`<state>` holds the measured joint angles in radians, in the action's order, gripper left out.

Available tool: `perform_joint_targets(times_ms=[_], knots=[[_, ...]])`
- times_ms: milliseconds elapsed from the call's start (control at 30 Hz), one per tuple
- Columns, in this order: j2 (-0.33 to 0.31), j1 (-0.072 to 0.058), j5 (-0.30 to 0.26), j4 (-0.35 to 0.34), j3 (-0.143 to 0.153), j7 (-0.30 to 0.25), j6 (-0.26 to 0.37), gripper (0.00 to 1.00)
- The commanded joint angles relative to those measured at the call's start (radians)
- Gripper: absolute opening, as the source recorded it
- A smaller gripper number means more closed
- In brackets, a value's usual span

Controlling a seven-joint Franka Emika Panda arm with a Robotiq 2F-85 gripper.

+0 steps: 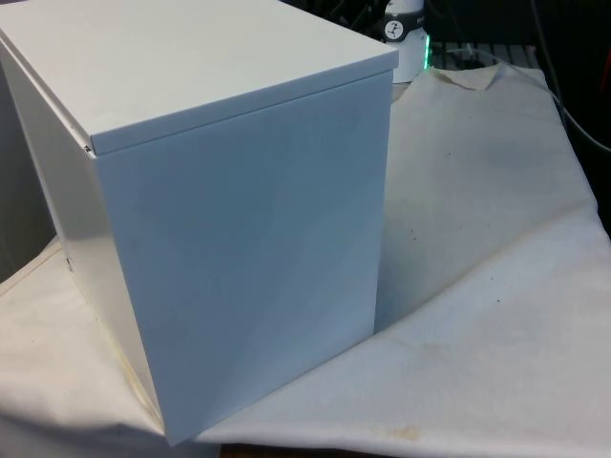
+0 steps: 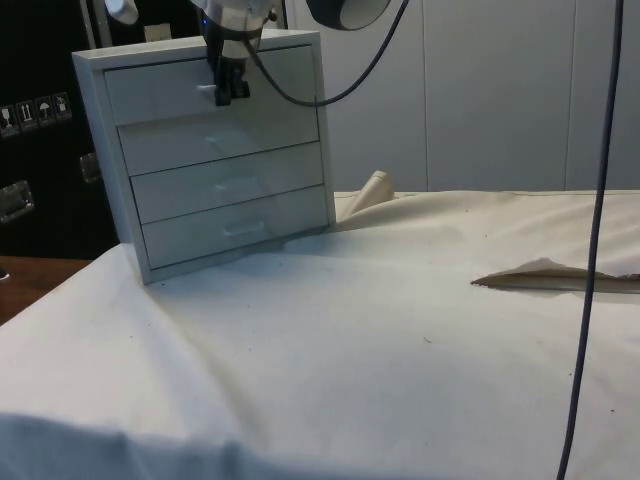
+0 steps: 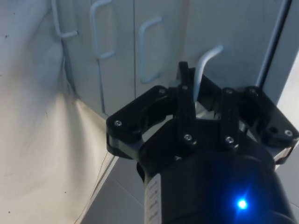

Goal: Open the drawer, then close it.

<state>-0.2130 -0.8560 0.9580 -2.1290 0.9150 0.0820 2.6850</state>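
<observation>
A white chest of drawers (image 2: 290,130) stands on the cloth, with its plain back and side (image 1: 239,219) turned to the front view. In the side view all its drawers sit flush, the top drawer (image 2: 160,90) included. My gripper (image 2: 231,95) hangs at the top drawer's front, right at its small white handle (image 2: 207,91). In the wrist view the white bar handle (image 3: 208,58) runs between the two black fingers (image 3: 184,88) of the gripper (image 3: 205,86). The gripper is closed on the handle.
The lower drawers carry like handles (image 3: 149,46). A raised fold in the cloth (image 2: 545,272) lies towards the side view's right. A dark cable (image 2: 590,250) hangs down in front of that camera. White cloth (image 1: 496,239) stretches beside the chest.
</observation>
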Motion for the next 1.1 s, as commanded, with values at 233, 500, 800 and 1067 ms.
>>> perform_joint_targets(times_ms=[233, 500, 800, 1067], knots=[[0.008, -0.019, 0.020, -0.008, 0.004, 0.040, -0.015, 0.00], [0.018, -0.033, 0.073, -0.020, -0.001, 0.126, -0.043, 0.00], [0.037, -0.047, 0.100, -0.031, 0.002, 0.179, -0.042, 0.00], [0.055, -0.045, 0.110, -0.038, 0.005, 0.204, -0.036, 0.00]])
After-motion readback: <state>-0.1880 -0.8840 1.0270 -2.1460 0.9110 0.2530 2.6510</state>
